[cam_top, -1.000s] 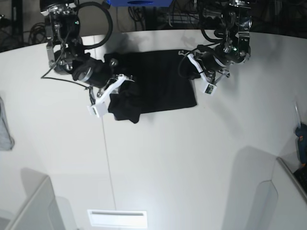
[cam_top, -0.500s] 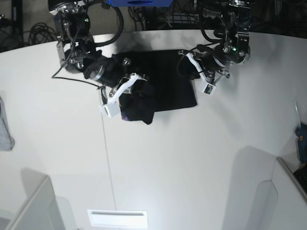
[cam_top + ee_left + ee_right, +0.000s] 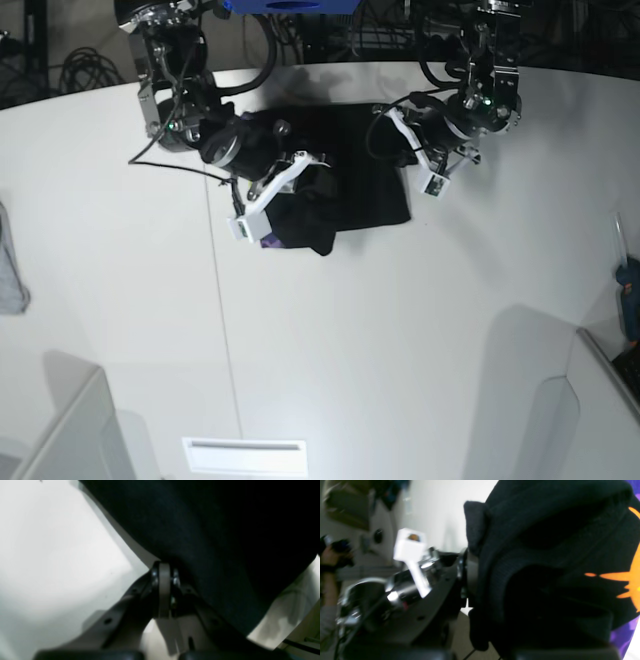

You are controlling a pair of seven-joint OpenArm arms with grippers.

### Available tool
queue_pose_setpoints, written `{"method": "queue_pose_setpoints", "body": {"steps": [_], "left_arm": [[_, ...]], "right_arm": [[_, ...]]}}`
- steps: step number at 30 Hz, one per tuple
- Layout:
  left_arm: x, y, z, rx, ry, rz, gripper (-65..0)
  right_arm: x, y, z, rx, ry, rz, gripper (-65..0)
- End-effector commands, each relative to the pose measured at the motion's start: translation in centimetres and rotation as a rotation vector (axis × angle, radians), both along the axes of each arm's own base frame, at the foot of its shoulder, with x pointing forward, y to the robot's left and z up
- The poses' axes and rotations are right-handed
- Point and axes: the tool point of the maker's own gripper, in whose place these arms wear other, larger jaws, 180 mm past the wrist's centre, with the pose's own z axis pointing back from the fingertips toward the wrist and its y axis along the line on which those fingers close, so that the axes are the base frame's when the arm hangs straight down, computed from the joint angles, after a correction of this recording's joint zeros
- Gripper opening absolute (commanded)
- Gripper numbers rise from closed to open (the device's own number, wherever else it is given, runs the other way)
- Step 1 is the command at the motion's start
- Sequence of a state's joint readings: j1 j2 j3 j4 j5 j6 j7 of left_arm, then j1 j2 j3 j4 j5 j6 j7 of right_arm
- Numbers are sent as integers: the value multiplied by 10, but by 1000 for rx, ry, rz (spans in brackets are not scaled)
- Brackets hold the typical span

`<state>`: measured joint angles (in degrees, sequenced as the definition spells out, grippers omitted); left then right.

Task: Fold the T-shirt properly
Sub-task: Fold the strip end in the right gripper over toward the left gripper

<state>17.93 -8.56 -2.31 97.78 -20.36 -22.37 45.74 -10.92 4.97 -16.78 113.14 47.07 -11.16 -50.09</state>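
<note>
The black T-shirt (image 3: 350,160) lies on the white table (image 3: 400,330), partly folded. My right gripper (image 3: 305,185) is shut on a bunched fold of it, lifted over the shirt's left half. In the right wrist view (image 3: 470,575) the held cloth (image 3: 545,530) shows its orange print (image 3: 630,580) and a purple patch (image 3: 625,635). My left gripper (image 3: 398,140) is at the shirt's right edge. In the left wrist view (image 3: 163,571) its jaws are closed on the edge of the black cloth (image 3: 212,530).
A small grey cloth (image 3: 10,265) lies at the table's left edge. A white slotted plate (image 3: 245,455) sits at the front. Grey bins (image 3: 60,430) stand at the front corners. A blue object (image 3: 630,290) is at the right edge.
My right gripper has carried the bunched fold to the right, further over the shirt, and purple print now shows beneath it. The left arm has barely moved.
</note>
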Motion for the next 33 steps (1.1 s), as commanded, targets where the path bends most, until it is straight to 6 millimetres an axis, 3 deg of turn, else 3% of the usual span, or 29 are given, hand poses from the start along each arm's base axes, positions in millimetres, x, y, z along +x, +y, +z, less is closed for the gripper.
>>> {"method": "queue_pose_setpoints", "body": {"steps": [1,5,12,18,27,33], "left_arm": [[-11,10,-9,59,50,-2,-650],[-12,10,-9,61,52,-4,-650],[-12,10,-8,59,50,-6,-650],[-17,3,16,55,-12,-25,-650],[-43,52,26,127,0,85,-650],[-70,78,29,170,14,25,-650]], "right_arm": [[5,6,11,25,-36,3,-650],[9,11,15,30,-48,-9,-650],[19,11,-2,20,-20,-38,-650],[21,10,-15,10,7,-50,-650],[19,9,-25,0,36,-51,-650],[21,10,-24,1,33,-48,-650]]}}
